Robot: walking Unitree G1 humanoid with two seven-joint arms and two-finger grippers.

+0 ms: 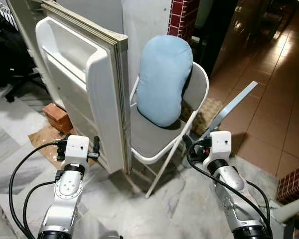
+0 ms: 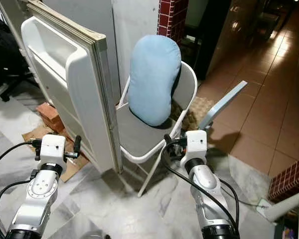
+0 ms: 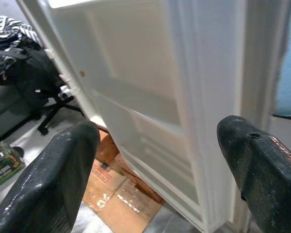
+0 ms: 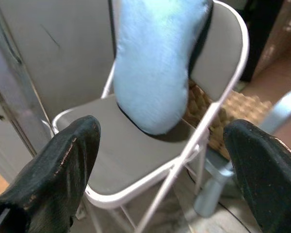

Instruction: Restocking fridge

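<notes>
Both silver arms reach forward, low in the head views; the left gripper (image 3: 155,160) points at the fridge door (image 1: 84,84), and its two black fingers (image 3: 48,179) are spread wide apart with nothing between them; the right gripper (image 4: 160,160) points at the folding chair (image 1: 159,144), and its fingers (image 4: 53,170) are also spread wide and hold nothing; black cables loop along both arms.

That fridge door is white and stands open, straight ahead of the left arm; its inner side shows, with moulded shelves, and its edge is just beside the chair; the fridge body behind it is cut off at the top of the pictures, so the inside cannot be seen.

On the grey seat of the chair a light blue cushion (image 1: 162,79) leans up against the backrest; behind the chair, egg trays (image 4: 233,111) lie on a grey-blue plastic seat, partly hidden by the chair frame.

Down by the foot of the door a red brick (image 1: 57,115) lies on flattened cardboard (image 3: 121,194); a dark office chair (image 3: 43,92) stands further to the left, with striped cloth on it, half cut off.

Underfoot the ground is grey marble; to the right it turns to brown tiles that run away into a dim hall; a red brick pillar (image 1: 182,17) stands behind the chair, and a grey slanted bar (image 1: 231,104) sticks up on the right; what it belongs to is hard to tell.
</notes>
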